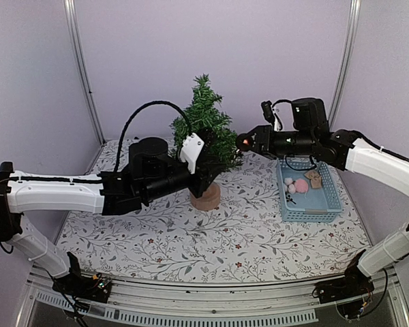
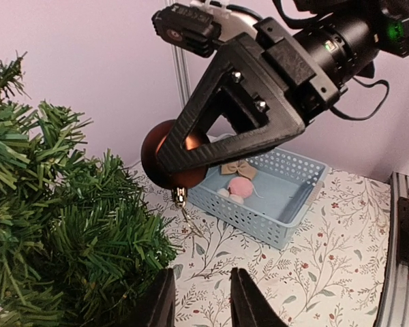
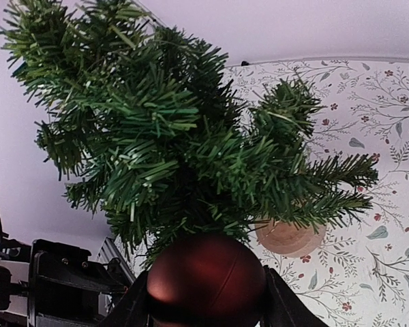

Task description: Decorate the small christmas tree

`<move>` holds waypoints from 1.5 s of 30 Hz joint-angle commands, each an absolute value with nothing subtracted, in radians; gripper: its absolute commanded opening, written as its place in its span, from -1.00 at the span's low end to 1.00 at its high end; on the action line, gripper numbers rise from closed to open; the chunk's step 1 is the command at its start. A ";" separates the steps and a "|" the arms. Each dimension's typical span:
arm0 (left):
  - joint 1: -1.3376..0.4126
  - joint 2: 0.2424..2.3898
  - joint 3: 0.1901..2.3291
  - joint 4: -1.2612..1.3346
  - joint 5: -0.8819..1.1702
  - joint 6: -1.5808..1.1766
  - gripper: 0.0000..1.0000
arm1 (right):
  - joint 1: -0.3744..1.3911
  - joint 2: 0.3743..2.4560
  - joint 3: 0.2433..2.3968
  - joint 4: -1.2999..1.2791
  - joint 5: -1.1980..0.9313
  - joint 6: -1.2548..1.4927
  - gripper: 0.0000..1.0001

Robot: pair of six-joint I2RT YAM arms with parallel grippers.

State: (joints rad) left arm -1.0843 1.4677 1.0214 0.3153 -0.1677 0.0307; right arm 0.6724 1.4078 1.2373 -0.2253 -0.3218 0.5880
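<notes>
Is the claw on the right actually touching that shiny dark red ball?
Touching. The left wrist view shows the right tool's black fingers clamped across the shiny dark red round bauble; the right wrist view shows it wedged between them.

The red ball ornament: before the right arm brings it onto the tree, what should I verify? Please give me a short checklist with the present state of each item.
1. Grip: the red ball ornament sits between the fingers of the right gripper: ok.
2. Hanger: the gold cap and hanger point down under the ball; whether the loop can catch a branch: cannot tell.
3. Approach: the branches of the small christmas tree are just ahead of the ball: ok.
4. Tree upright on its wooden base: ok.
5. Left gripper: open, holding nothing, beside the branches: ok.
6. Blue basket stands apart to the right: ok.
</notes>
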 commanded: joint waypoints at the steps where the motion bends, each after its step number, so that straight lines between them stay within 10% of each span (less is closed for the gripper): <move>1: -1.091 1.455 1.016 0.306 -0.178 0.034 -0.40 | 0.703 1.418 1.264 -0.168 -0.358 0.599 -0.63; 45: -1.059 1.561 1.131 0.262 -0.232 0.009 -0.78 | 0.722 1.456 1.299 -0.160 -0.394 0.581 -0.63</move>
State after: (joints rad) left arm -1.0702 1.5497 1.1103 0.2749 -0.2211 0.0189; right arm 0.7136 1.4490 1.2709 -0.1715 -0.3805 0.5880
